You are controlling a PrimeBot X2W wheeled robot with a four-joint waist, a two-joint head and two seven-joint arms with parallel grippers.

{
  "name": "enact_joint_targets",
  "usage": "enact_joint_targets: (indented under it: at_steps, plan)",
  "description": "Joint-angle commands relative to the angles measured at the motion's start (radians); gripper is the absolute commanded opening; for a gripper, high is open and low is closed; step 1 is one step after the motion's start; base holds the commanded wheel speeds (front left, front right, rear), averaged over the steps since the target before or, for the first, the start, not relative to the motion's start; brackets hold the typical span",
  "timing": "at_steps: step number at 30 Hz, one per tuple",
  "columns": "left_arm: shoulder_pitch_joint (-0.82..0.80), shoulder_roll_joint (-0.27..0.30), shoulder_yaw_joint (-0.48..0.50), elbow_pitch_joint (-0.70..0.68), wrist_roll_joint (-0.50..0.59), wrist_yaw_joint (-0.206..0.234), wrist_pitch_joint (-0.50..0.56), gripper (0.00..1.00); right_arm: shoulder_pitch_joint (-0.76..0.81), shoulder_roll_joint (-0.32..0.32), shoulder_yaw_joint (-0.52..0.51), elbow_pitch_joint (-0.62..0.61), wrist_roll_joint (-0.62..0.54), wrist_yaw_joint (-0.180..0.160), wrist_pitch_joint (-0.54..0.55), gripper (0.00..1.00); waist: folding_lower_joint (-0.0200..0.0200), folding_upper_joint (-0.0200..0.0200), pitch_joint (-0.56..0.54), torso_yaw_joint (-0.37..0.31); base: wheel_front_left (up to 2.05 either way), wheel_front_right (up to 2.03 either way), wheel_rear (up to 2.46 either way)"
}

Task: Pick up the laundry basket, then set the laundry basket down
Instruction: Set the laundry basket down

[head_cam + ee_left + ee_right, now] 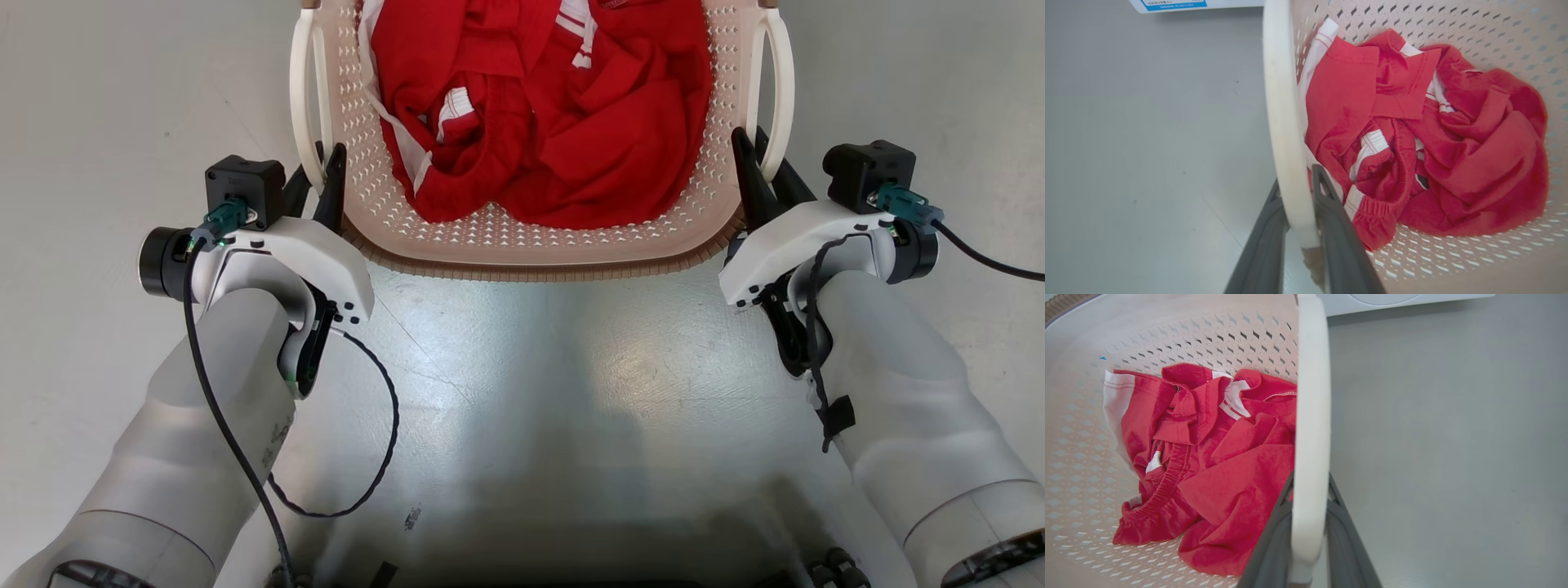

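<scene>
Here, your two pale forearms rise from the bottom corners of the head view, the left forearm (204, 392) and the right forearm (898, 384) both angled inward. A black cable (384, 441) loops loose off the left wrist.

Your left gripper (322, 159) (1296, 183) points forward, and its two dark fingers pinch the lower end of the left loop handle (304, 98) (1282, 122), one finger on each side and touching it. Your right gripper (755, 147) (1310, 479) mirrors this, clamped around the right loop handle (782, 90) (1310, 396) in the same way.

Between the two grippers sits the laundry basket (522, 261), cream and perforated with a brown ribbed rim, its near edge just ahead of your wrists. Rumpled red clothes (555, 106) with white trim lie inside it. You cannot tell whether the basket rests on the ground or hangs just above it.

The floor (522, 367) is smooth, pale grey and glossy, with a soft reflection near you. Beyond the basket, the wrist views show the lower edge of a white appliance (1392, 300).
</scene>
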Motion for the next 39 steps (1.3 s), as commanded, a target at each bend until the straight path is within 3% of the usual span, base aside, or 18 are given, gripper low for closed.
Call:
enact_joint_targets:
  at_steps: [1, 12, 13, 14, 15, 16, 18, 20, 22, 23, 29, 39]
  plan:
    - [0.006, 0.097, 0.038, 0.010, -0.005, 0.027, -0.013, 0.00, 0.043, -0.033, -0.003, -0.003, -0.003, -0.005, -0.021, 0.00, 0.0000, 0.0000, -0.001, -0.001, 0.00, 0.00, 0.00]
    - [0.007, 0.099, 0.042, 0.002, 0.002, 0.032, -0.014, 0.00, 0.040, -0.033, -0.005, -0.003, -0.005, -0.005, -0.021, 0.00, 0.0000, 0.0000, 0.001, -0.003, 0.00, 0.00, 0.00]
    - [0.007, 0.099, 0.043, 0.000, 0.002, 0.033, -0.014, 0.00, 0.039, -0.033, -0.006, -0.003, -0.006, -0.005, -0.021, 0.04, 0.0000, 0.0000, 0.002, -0.003, 0.00, 0.00, 0.00]
    - [0.007, 0.098, 0.044, -0.001, 0.003, 0.034, -0.014, 0.05, 0.038, -0.033, -0.007, -0.002, -0.007, -0.005, -0.021, 0.25, 0.0000, 0.0000, 0.003, -0.003, 0.00, 0.00, 0.00]
    - [0.008, 0.097, 0.044, -0.003, 0.003, 0.035, -0.015, 0.34, 0.038, -0.033, -0.007, -0.001, -0.007, -0.005, -0.021, 0.30, 0.0000, 0.0000, 0.004, -0.002, 0.00, 0.00, 0.00]
    - [0.009, 0.096, 0.045, -0.004, 0.004, 0.036, -0.015, 0.43, 0.038, -0.033, -0.008, -0.001, -0.007, -0.005, -0.021, 0.38, 0.0000, 0.0000, 0.005, -0.002, 0.00, 0.00, 0.00]
    - [0.012, 0.092, 0.047, -0.006, 0.006, 0.039, -0.015, 0.52, 0.038, -0.033, -0.008, 0.001, -0.005, -0.005, -0.021, 0.50, 0.0000, 0.0000, 0.007, -0.002, 0.00, 0.00, 0.00]
    - [0.014, 0.087, 0.050, -0.011, 0.008, 0.041, -0.015, 0.76, 0.037, -0.033, -0.008, 0.002, -0.005, -0.005, -0.021, 0.63, 0.0000, 0.0000, 0.010, -0.002, 0.00, 0.00, 0.00]
    - [0.016, 0.083, 0.053, -0.016, 0.010, 0.042, -0.015, 0.85, 0.036, -0.033, -0.008, 0.003, -0.006, -0.005, -0.021, 0.66, 0.0000, 0.0000, 0.012, -0.001, 0.00, 0.00, 0.00]
    - [0.016, 0.081, 0.056, -0.019, 0.011, 0.042, -0.015, 0.92, 0.035, -0.033, -0.009, 0.003, -0.007, -0.005, -0.021, 0.74, 0.0000, 0.0000, 0.014, -0.001, 0.00, 0.00, 0.00]
    - [0.020, 0.069, 0.065, -0.032, 0.021, 0.041, -0.015, 0.96, 0.032, -0.033, -0.011, -0.001, -0.011, -0.005, -0.021, 0.95, 0.0000, 0.0000, 0.019, 0.002, 0.00, 0.00, 0.00]
    - [0.026, 0.055, 0.078, -0.048, 0.039, 0.030, -0.015, 1.00, 0.039, -0.033, 0.022, -0.030, 0.015, -0.005, -0.021, 1.00, 0.0000, 0.0000, 0.018, 0.001, 0.00, 0.00, 0.00]
